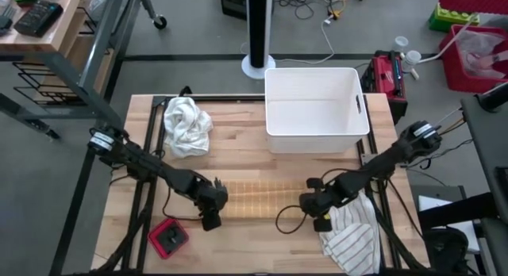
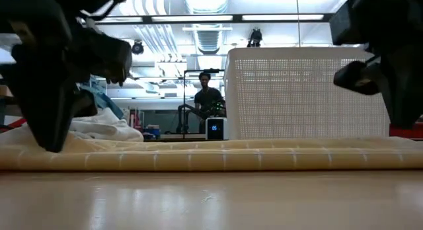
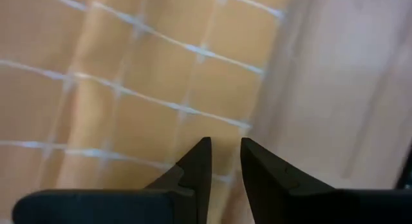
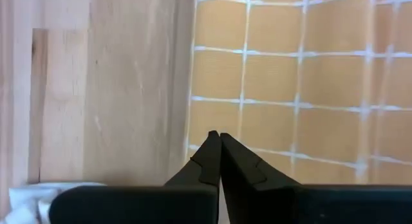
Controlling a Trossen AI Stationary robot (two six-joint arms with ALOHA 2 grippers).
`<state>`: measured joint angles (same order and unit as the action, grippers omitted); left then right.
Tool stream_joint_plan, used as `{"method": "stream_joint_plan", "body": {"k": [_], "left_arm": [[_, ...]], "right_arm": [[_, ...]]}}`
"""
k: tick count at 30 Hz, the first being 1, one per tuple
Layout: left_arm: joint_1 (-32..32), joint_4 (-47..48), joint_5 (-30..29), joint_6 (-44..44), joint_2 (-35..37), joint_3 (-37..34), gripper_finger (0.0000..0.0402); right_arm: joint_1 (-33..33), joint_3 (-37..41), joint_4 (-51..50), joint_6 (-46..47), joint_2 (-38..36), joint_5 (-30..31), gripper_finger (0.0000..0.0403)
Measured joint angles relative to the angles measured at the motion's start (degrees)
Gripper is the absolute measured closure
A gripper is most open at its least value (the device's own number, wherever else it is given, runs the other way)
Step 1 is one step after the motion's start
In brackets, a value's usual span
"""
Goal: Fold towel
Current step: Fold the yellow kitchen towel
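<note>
An orange towel (image 1: 262, 198) with a white grid lies flat as a long strip on the wooden table, between my two grippers. My left gripper (image 1: 211, 220) stands at the strip's left end, near its front edge, pointing steeply down. Its fingertips (image 3: 225, 143) show a narrow gap over the towel (image 3: 129, 69). My right gripper (image 1: 319, 222) stands at the strip's right end, also pointing steeply down. Its fingers (image 4: 219, 135) are shut, just above the towel's end edge (image 4: 193, 89). In the low view the towel (image 2: 211, 157) shows a thick front fold. My left gripper has its fingertip (image 2: 46, 147) down at the towel's left end. The cloth looks flat under it, and I cannot tell whether it touches. My right gripper has its shut tips over the towel's right end edge, and I cannot tell whether they touch the cloth.
A white bin (image 1: 316, 109) stands at the back right. A crumpled white cloth (image 1: 186, 125) lies at the back left. A striped cloth (image 1: 353, 236) lies by my right gripper, and a red device (image 1: 168, 238) sits near the front left. A person (image 2: 208, 101) stands far behind the table.
</note>
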<state>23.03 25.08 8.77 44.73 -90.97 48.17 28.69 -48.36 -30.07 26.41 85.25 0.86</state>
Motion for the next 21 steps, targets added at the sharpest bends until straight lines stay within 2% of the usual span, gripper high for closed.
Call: {"method": "stream_joint_plan", "body": {"k": [4, 9, 11, 16, 21], "left_arm": [[0.32, 2.16, -0.41, -1.15, 0.56, 1.76, 0.0328], [-0.49, 6.34, -10.2, -6.41, 1.37, 3.58, 0.0328], [-1.4, 7.11, -12.4, -8.74, 1.5, 3.66, 0.0328], [-3.73, 7.39, -12.76, -13.75, 1.52, 2.83, 0.0328], [-4.94, 7.86, -12.82, -14.29, 1.94, 2.37, 0.0328]], "right_arm": [[0.02, -0.13, -3.36, 0.36, -3.75, 4.54, 0.0403], [-0.09, 0.43, -10.61, 0.64, -6.72, 11.78, 0.0403], [-0.23, 1.44, -10.2, -0.28, -7.23, 12.78, 0.0403], [-0.57, 6.42, -6.12, 1.3, -8.88, 15.27, 0.0398], [-0.57, 12.31, 1.67, 1.93, -12.93, 15.93, 0.036]]}}
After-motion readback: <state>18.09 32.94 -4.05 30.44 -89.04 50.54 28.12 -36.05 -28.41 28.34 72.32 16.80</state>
